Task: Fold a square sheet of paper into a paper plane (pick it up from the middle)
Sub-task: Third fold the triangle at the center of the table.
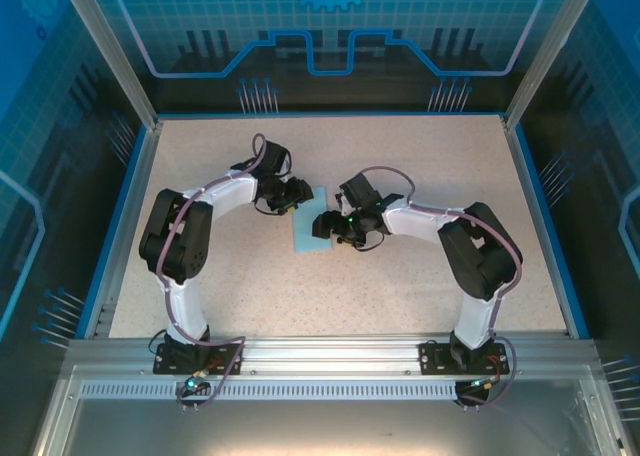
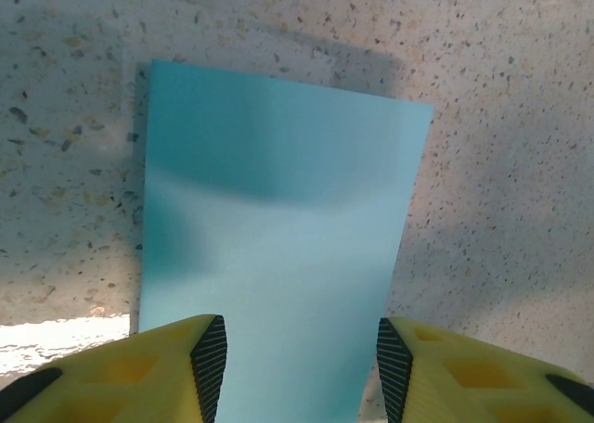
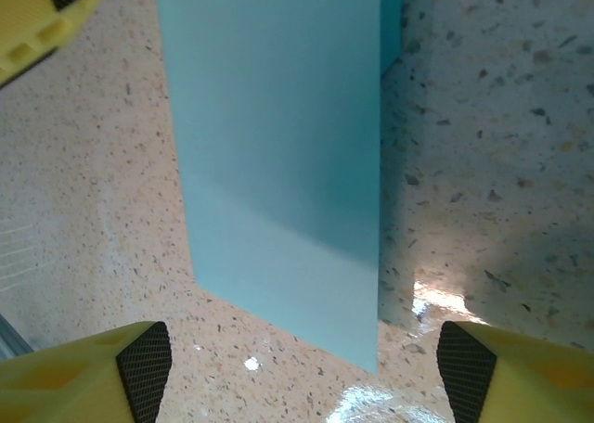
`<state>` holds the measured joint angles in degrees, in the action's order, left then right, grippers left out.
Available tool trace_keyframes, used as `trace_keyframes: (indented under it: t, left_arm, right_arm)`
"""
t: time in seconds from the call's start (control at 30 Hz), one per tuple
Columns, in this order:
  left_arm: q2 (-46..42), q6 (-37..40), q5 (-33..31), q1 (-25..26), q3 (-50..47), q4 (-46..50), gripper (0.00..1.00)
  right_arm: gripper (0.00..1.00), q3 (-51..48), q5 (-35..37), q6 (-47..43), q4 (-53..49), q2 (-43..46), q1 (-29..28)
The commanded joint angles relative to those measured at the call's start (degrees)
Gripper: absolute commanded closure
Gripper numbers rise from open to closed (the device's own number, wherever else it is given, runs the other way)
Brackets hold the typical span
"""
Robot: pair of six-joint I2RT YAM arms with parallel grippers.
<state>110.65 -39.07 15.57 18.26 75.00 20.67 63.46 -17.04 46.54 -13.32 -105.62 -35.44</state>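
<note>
Speckled tbl; blue walls | paper flat | L pincer; R pincer apart

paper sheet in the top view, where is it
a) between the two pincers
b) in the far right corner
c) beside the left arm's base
a, the pale blue paper sheet lies with the left pincer and the right pincer on either side of it.
</note>
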Motion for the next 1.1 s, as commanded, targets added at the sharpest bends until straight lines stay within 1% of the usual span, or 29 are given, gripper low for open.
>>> trace_keyframes:
  t: [0.0, 0.27, 0.33, 0.37, 0.5, 0.6, 0.67, 0.77, 0.87, 0.97, 1.07]
  left_arm:
    - [0.7, -0.3, 1.7, -0.4, 1.9, -0.6, 0.49]
    - [0.7, -0.4, 1.5, -0.4, 1.8, -0.2, 0.49]
    - [0.6, -0.4, 1.5, -0.4, 1.8, -0.2, 0.49]
    - [0.5, -0.5, 1.4, -0.4, 1.7, -0.1, 0.49]
    - [0.3, -0.4, 1.3, -0.4, 1.7, 0.1, 0.48]
    - [-0.2, -0.3, 1.2, -0.4, 1.6, 0.3, 0.48]
    - [-0.6, 0.0, 1.4, -0.4, 1.2, 0.2, 0.48]
    - [-1.4, 0.1, 2.4, -0.4, -0.1, -0.5, 0.49]
    - [-2.0, 0.2, 4.2, -0.4, -2.1, -1.7, 0.53]
    - [-2.1, 0.4, 6.3, -0.4, -3.7, -2.7, 0.56]
    - [-2.2, 0.8, 6.5, -0.4, -5.3, -2.8, 0.61]
  right_arm:
    - [0.22, 2.3, -1.7, 0.7, -3.8, -1.9, -1.4]
    - [0.29, 3.6, -3.8, 1.2, -5.6, -3.9, -2.1]
    - [0.33, 3.5, -4.6, 1.3, -4.8, -3.9, -2.2]
    - [0.36, 3.3, -4.9, 1.5, -4.4, -3.8, -2.3]
    - [0.55, 2.2, -4.2, 2.0, -2.8, -2.6, -2.3]
    - [0.72, 0.9, -1.5, 2.7, -2.8, -1.1, -2.1]
    - [0.82, 0.4, -0.3, 2.7, -3.7, -0.3, -1.8]
    - [0.91, 0.0, -0.5, 1.7, -5.5, 0.6, -1.4]
    - [0.95, -0.5, -2.1, -0.8, -8.1, 1.1, -0.8]
    - [0.96, -1.4, -4.1, -3.9, -11.1, 1.6, 0.4]
    - [0.96, -2.6, -4.6, -6.5, -13.2, 2.7, 2.2]
